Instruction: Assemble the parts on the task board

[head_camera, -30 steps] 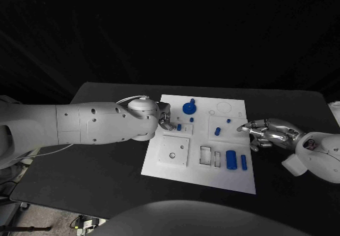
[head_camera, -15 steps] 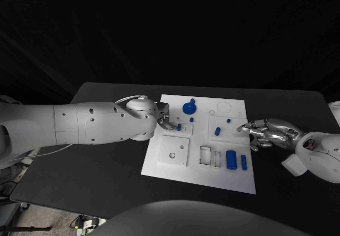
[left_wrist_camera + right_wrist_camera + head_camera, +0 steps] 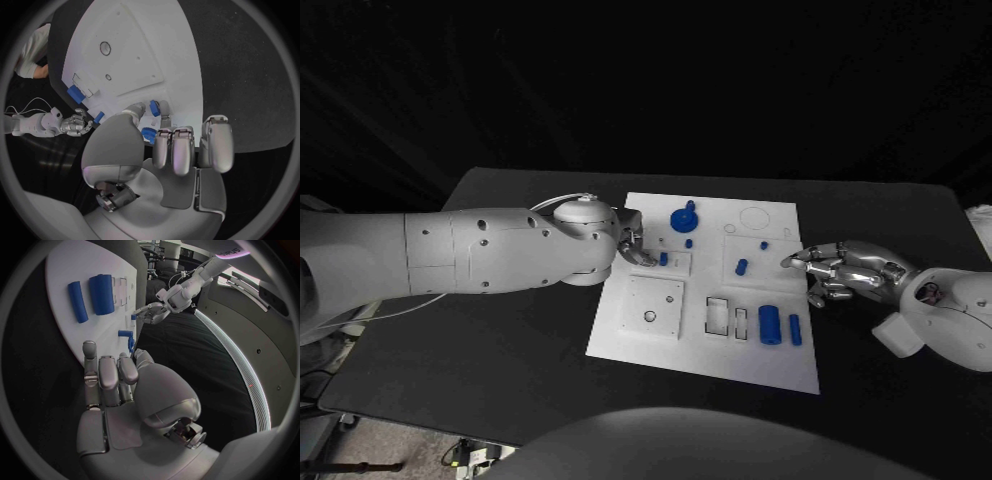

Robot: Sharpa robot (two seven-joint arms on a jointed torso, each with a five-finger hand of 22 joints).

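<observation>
Both robot hands stay put: left pinching a blue part, right curled empty.

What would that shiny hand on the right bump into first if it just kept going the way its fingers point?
Probably the small blue part lying on the task board. The right hand points leftward across the board's edge, and that piece lies nearest in line. Its height above the board is unclear, so it might pass over.
</observation>
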